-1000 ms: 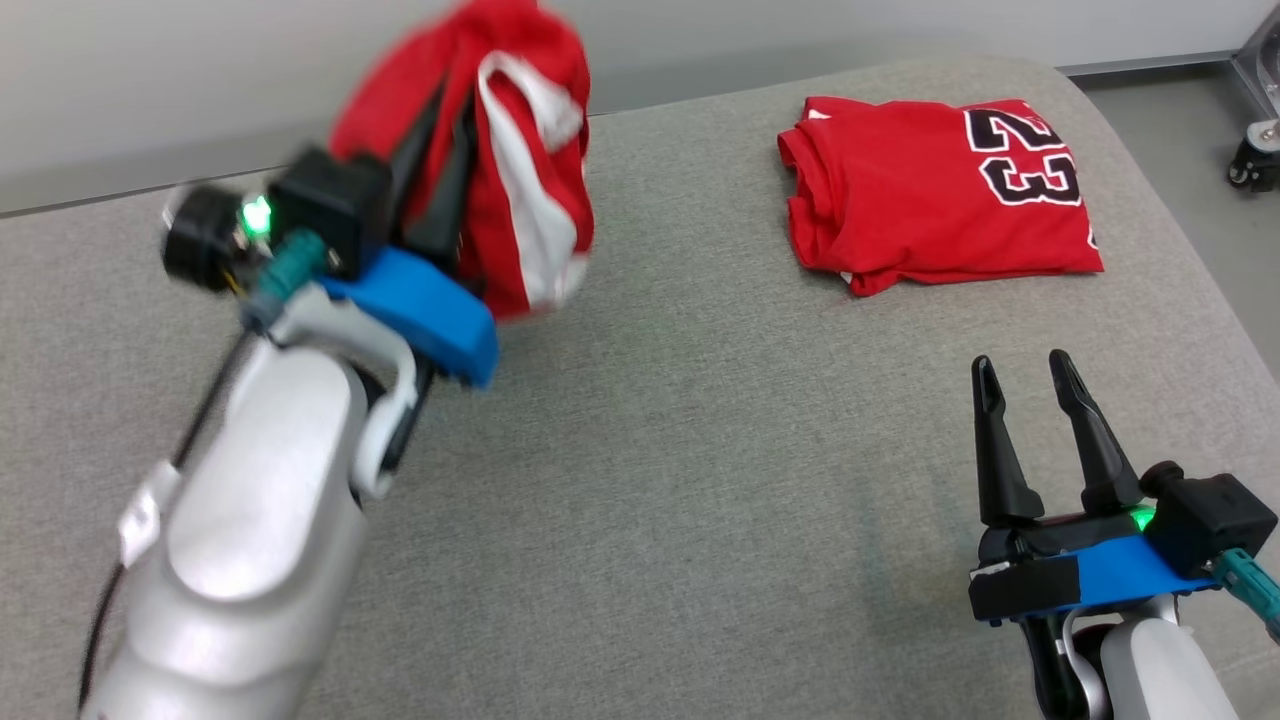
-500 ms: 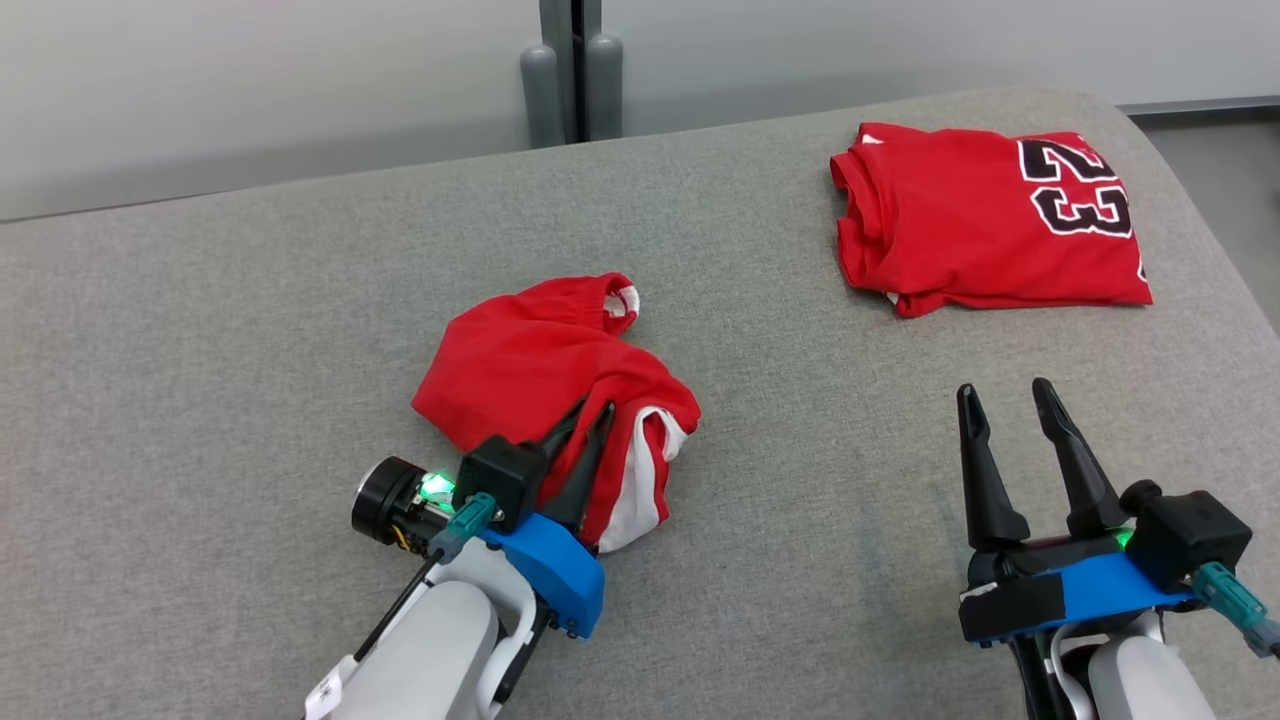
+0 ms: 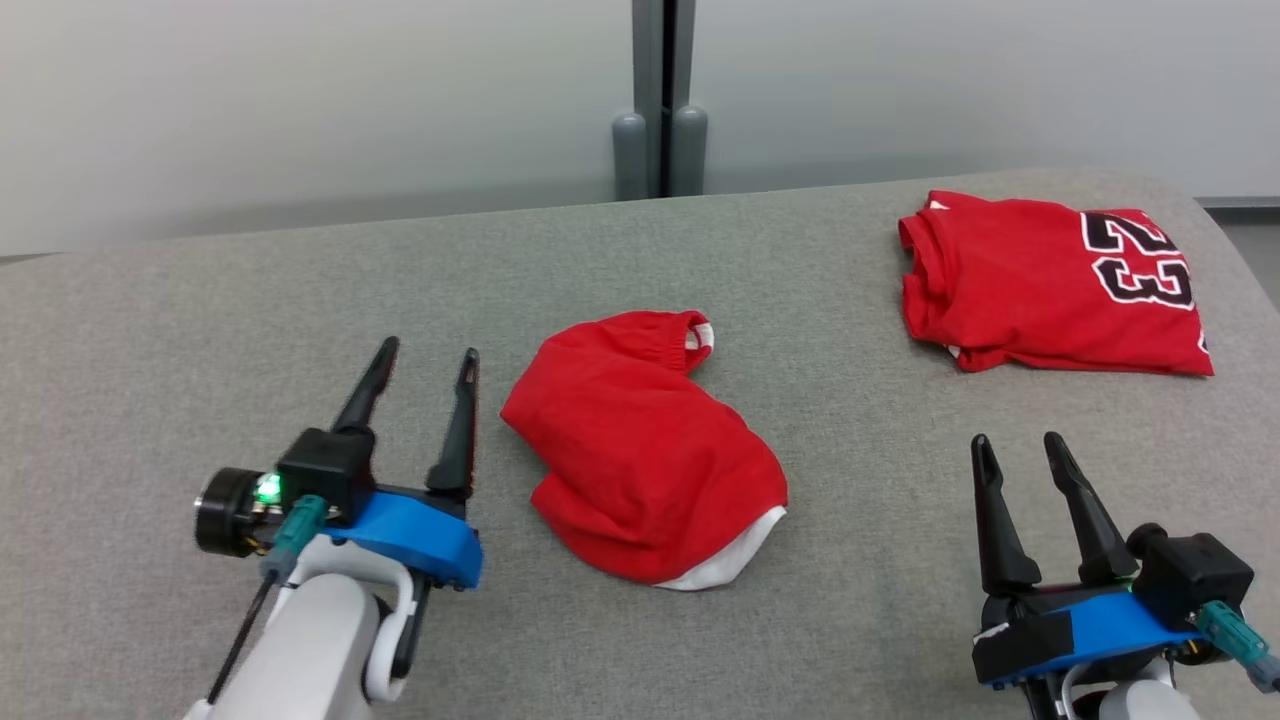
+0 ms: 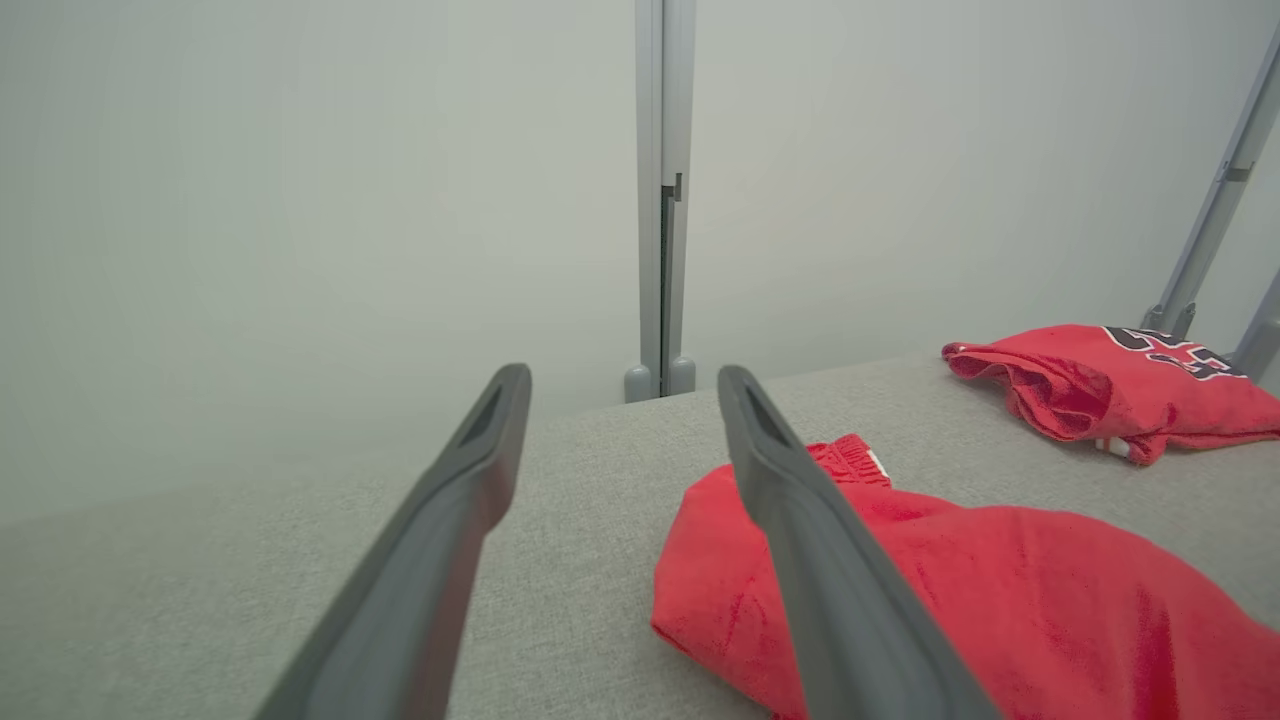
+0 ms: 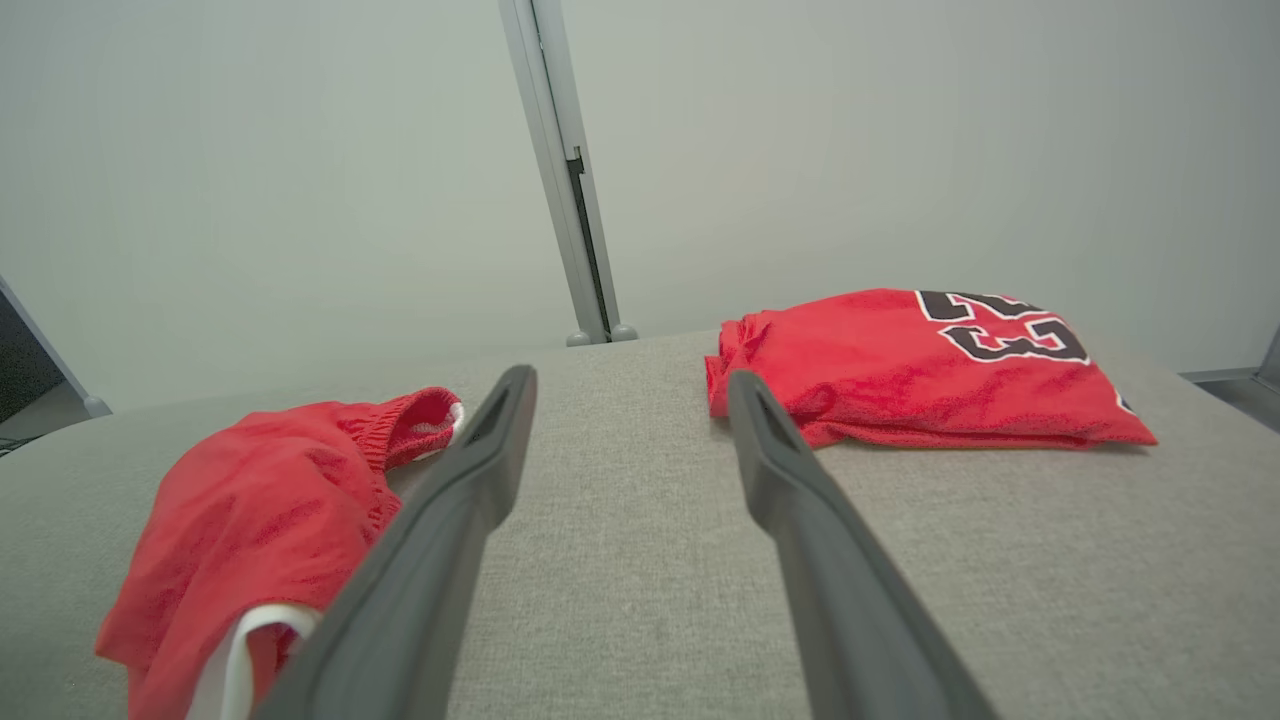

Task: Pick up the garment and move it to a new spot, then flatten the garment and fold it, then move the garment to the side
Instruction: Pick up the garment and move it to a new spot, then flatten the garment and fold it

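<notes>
My left hand (image 3: 430, 347) is wide open and empty, just left of the crumpled red garment (image 3: 640, 460), not touching it. The garment lies mid bench (image 3: 200, 330). My right hand (image 3: 1016, 440) is open and empty. A folded jersey (image 3: 1040, 280) lies far right.

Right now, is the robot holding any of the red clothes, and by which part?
Nothing is held. The left gripper stands open beside the crumpled red garment, and the right gripper is open too, with nothing between its fingers.
</notes>
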You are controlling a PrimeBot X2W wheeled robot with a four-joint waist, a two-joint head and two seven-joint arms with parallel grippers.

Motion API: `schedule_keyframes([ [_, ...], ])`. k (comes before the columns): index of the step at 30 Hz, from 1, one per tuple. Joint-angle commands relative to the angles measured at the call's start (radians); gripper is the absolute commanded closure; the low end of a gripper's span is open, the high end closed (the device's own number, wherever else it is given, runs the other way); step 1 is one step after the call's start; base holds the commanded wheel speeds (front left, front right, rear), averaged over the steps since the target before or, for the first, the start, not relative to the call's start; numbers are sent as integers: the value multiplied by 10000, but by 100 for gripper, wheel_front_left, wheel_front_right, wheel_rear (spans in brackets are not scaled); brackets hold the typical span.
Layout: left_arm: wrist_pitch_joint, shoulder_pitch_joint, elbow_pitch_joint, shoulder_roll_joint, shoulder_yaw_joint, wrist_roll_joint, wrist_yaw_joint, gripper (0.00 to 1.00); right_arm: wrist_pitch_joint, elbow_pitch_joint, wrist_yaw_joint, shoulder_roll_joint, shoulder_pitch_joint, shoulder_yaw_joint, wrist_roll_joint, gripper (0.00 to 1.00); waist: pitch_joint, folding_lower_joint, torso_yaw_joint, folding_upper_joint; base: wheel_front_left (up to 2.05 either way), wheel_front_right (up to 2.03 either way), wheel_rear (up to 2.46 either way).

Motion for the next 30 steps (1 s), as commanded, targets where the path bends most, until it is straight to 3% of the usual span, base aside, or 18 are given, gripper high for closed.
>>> schedule_keyframes([
  [1,-38,167,-238,173,218,28,107,0,-49,52,6,-12,127,-15,-72,0,-17,1,120,1,0,0,0],
  [8,-33,1282,-1695,740,1460,279,462,0,-49,104,6,-16,297,-164,-167,0,-243,1,850,1,0,0,0],
  [14,-34,2270,-1857,878,2048,320,447,0,-46,277,6,-18,417,-238,-260,0,-543,1,1263,1,0,0,0],
  [30,-34,4252,-2510,538,2918,486,410,0,-43,531,6,-17,1139,-426,-297,0,-1139,1,1511,1,0,0,0],
])
